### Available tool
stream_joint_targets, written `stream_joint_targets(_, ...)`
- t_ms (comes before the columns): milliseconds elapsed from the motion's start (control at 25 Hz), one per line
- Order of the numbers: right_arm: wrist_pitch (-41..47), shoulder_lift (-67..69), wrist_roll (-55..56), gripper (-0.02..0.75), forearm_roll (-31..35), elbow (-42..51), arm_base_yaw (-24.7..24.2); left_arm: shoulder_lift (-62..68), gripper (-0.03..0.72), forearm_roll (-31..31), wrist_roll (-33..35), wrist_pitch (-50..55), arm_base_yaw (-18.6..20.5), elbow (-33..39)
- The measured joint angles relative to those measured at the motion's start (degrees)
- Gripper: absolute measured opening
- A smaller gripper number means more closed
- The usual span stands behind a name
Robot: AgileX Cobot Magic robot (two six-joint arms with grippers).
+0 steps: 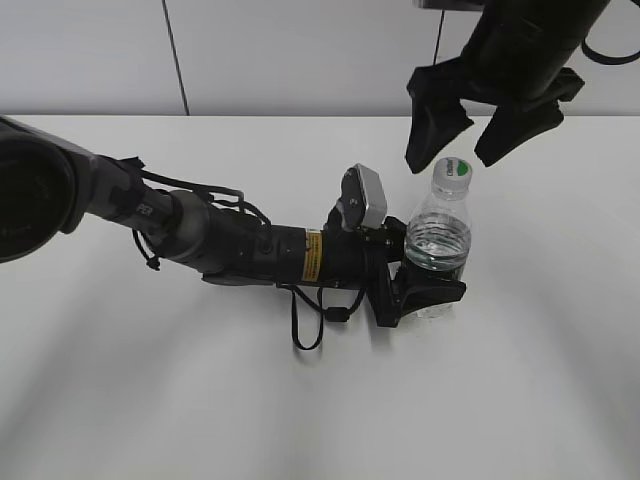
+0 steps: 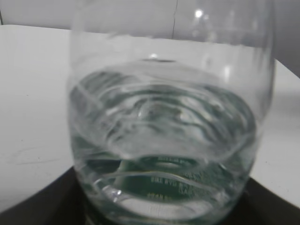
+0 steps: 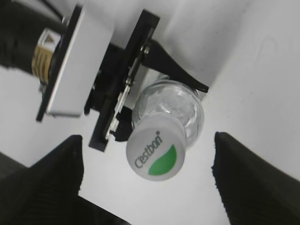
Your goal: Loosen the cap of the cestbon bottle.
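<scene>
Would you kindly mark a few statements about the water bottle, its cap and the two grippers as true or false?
1. The small clear ribbed plastic water bottle stands upright on the white table. True.
2. The round white screw cap with a green mark lies on the table. False: it sits on the bottle's neck.
3. The left gripper clasps the bottle's lower part. True.
4. The right gripper is shut on the cap. False: its fingers stand spread either side, not touching.
</scene>
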Motion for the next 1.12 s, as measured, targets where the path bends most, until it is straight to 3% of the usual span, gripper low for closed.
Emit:
stream_joint_targets(80,-1.9,-0.19,8.3,0.639,-0.58,0.0,0.0,0.0,0.501,0.0,0.0,0.0,0.0,0.0)
stream_joint_targets(280,-1.84,0.05,12.53,0.574,-2.01,0.0,0.0,0.0,0.501,0.0,-0.08,0.0,0.0,0.0)
stream_joint_targets(760,1.15,1.07,10.79,0.424,-2.06,0.0,0.0,0.0,0.501,0.0,-0.15,0.0,0.0,0.0)
stream_joint_targets(960,1.15,1.07,9.08,0.296,-1.63,0.0,0.0,0.0,0.501,-0.06,-0.15,0.0,-0.02,0.0)
stream_joint_targets(1120,1.47,1.07,4.59,0.296,-1.58,0.0,0.0,0.0,0.501,-0.06,-0.15,0.05,-0.02,0.0)
